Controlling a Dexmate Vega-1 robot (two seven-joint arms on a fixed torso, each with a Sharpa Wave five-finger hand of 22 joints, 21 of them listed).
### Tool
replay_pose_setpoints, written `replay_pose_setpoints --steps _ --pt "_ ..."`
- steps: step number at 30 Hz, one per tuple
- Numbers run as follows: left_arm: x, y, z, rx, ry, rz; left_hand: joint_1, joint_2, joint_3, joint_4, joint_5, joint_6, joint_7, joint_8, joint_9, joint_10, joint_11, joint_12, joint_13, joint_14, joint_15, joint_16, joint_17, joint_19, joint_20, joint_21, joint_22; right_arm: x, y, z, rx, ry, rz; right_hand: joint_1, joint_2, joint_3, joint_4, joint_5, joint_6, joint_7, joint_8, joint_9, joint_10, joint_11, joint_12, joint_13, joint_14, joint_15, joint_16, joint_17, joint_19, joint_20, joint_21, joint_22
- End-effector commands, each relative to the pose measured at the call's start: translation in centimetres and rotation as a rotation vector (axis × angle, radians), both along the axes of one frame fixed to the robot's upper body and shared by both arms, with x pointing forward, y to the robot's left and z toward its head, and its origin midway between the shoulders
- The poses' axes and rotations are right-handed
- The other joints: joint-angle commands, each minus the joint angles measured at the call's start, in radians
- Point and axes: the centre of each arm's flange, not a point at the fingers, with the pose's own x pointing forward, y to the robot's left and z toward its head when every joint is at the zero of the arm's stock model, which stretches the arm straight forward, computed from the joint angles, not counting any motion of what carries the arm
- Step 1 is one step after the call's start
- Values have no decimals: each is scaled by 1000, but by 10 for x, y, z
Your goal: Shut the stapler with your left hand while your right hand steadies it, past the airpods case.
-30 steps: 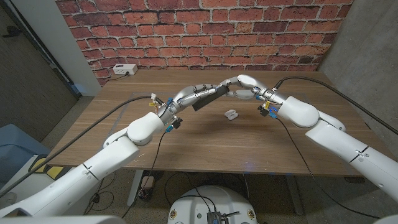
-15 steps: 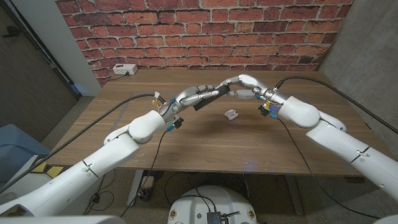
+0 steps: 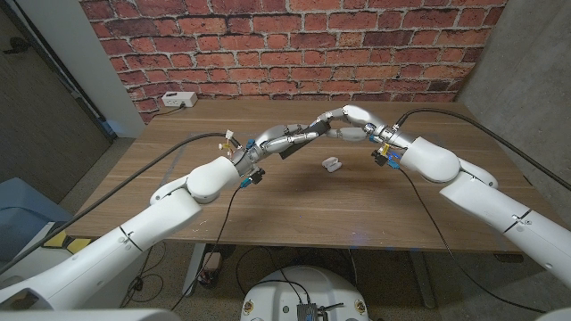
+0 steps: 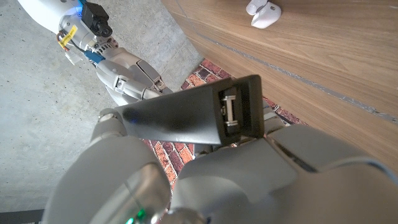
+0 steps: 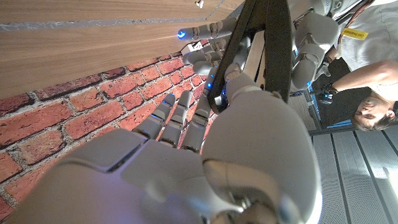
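Beyond the white airpods case (image 3: pixel 332 164) on the wooden table (image 3: pixel 294 201), toward the brick wall (image 3: pixel 294 45), both hands meet on a black stapler (image 3: pixel 302 141). The left hand (image 3: pixel 284 140) lies along the stapler with its fingers open along the black body. The right hand (image 3: pixel 344 126) grips the stapler's far end, fingers curled together. Compared with a second ago, the left forearm has moved slightly closer to the case; the stapler and case look unmoved.

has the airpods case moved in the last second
No. In the head view the airpods case sits at the same spot on the wooden table, the same way from the white box by the wall.
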Motion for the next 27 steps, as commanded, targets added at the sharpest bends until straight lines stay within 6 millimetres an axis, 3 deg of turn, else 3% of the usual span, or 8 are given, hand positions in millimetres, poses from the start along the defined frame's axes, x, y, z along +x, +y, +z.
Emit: replay_pose_setpoints --steps 1,2,5,7,10,13,22,27 --pt "1 -2 -1 -18 -8 -9 33 22 13 -7 9 37 -14 21 11 41 -19 19 11 27 -17 17 1 -1 0 2 3 -2 1 0 -2 -5 -2 3 10 9 -2 4 7 -1 -1 2 68 -58 -5 0 -1 -191 6 5 -1 8 -2 3" --pt "2 -2 -1 -26 -10 -9 42 28 17 -8 9 55 -27 30 15 56 -24 25 13 31 -20 19 0 3 0 4 3 -2 1 0 -2 -5 -3 3 10 9 -2 4 7 -1 -1 2 67 -58 -5 0 -1 -191 7 5 -1 8 -2 3" --pt "2 -1 -3 -56 -8 -18 63 46 28 -13 8 75 -33 41 21 80 -40 35 18 45 -30 24 -1 11 -1 7 2 -3 1 0 -5 -5 -5 3 10 10 -2 4 7 -2 -2 1 66 -59 -7 1 -1 -191 7 5 -2 8 -3 3" --pt "2 0 -5 -76 -8 -18 99 76 48 -20 5 106 -54 58 30 114 -58 47 25 66 -46 32 -2 25 -1 11 2 -3 2 0 -5 -3 -6 3 10 10 -2 4 7 -2 -2 1 67 -59 -7 1 -1 -191 7 5 -1 8 -2 3" --pt "2 2 -7 -100 -10 -15 120 94 59 -24 1 122 -67 67 37 134 -59 54 29 82 -54 36 -4 34 -1 13 1 -3 3 0 -6 -1 -5 2 10 10 -2 4 6 -1 -3 1 68 -58 -8 0 -1 -191 7 5 -2 8 -3 3" --pt "2 4 -8 -116 -6 -16 144 113 71 -26 -7 167 -89 89 49 181 -77 71 38 108 -74 42 -5 49 -6 17 1 -3 5 -1 -10 0 -1 1 10 10 -2 4 7 -2 -3 1 65 -60 -9 2 -1 -191 7 5 -2 7 -3 3" --pt "1 5 -10 -123 6 -14 174 166 98 -21 -15 275 -111 136 70 282 -107 106 55 157 -98 50 -6 69 -12 19 1 -5 10 -1 -17 0 4 -3 10 8 0 4 2 -8 -6 2 60 -62 -12 9 -4 -190 7 5 -3 7 -3 3" --pt "1 6 -12 -123 10 -11 181 174 103 -22 -17 292 -111 143 74 291 -106 107 57 172 -109 52 -7 75 -16 20 1 -5 10 -1 -15 4 1 -4 10 8 0 4 4 -8 -6 1 65 -65 -16 4 -6 -190 7 5 -2 9 -3 3"
